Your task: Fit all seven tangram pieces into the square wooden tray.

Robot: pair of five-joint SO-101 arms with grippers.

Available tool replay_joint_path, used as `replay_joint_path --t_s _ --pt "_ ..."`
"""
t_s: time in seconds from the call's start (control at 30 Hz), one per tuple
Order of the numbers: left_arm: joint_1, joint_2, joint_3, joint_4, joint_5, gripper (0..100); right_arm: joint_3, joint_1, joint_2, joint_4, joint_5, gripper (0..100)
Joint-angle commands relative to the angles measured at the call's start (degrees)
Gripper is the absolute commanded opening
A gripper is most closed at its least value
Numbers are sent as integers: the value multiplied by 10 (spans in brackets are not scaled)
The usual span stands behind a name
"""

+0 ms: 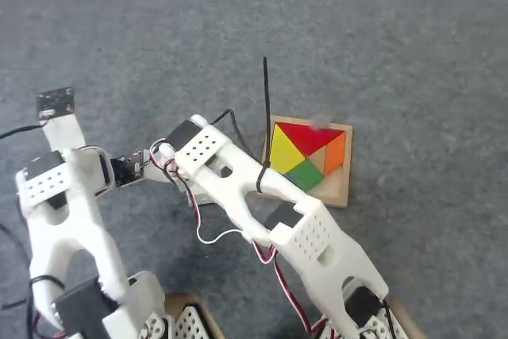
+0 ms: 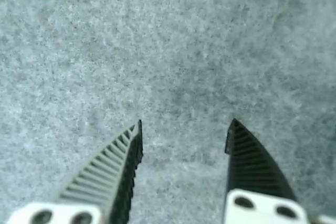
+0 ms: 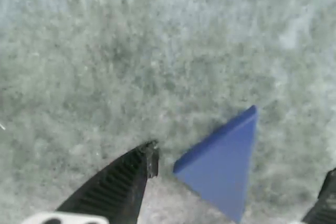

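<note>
- Tangram triangle (image 3: 223, 169), blue, sits between the fingers of the spread right gripper (image 3: 241, 170); closing off-centre could squirt it sideways (thin, flat on desk (image 3: 105, 51)).
- Left gripper (image 2: 185, 129), spread, holds nothing.

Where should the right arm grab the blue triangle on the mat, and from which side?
Come down from above: the blue triangular tangram piece lies flat on the grey felt mat, so only its thin side edges can be pinched. The open right tool straddles it; probably press one finger against a straight edge, the other near the opposite corner.
</note>
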Motion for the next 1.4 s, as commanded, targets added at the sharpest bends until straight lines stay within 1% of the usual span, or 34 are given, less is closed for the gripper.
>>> replay_joint_path --t_s 0.0,0.17,0.37,0.5,0.63,0.77,0.87,1.0,1.13,1.17,1.3,1.37 --pt "-1 -27 -15 -7 8 246 -26 0 8 -6 -6 441" --pt "-1 -27 -15 -7 8 246 -26 1 14 -7 -8 349" --pt "-1 -27 -15 -7 8 246 -26 2 13 9 -9 316" --pt "-1 -27 -15 -7 8 246 -35 27 11 18 -27 299" --pt "-1 -27 -15 -7 8 246 -68 56 12 62 -36 294" --pt "-1 -27 -15 -7 8 246 -108 69 12 112 -39 236" --pt "-1 -27 -15 -7 8 246 -130 67 12 133 -49 234" --pt "-1 -27 -15 -7 8 246 -131 55 17 117 -68 244" --pt "-1 -27 -15 -7 8 246 -128 29 17 116 -70 356" --pt "-1 -27 -15 -7 8 246 -128 22 17 115 -77 363" --pt "0 -27 -15 -7 8 246 -128 10 18 99 -92 311" --pt "1 -27 -15 -7 8 246 -128 10 18 82 -92 310"
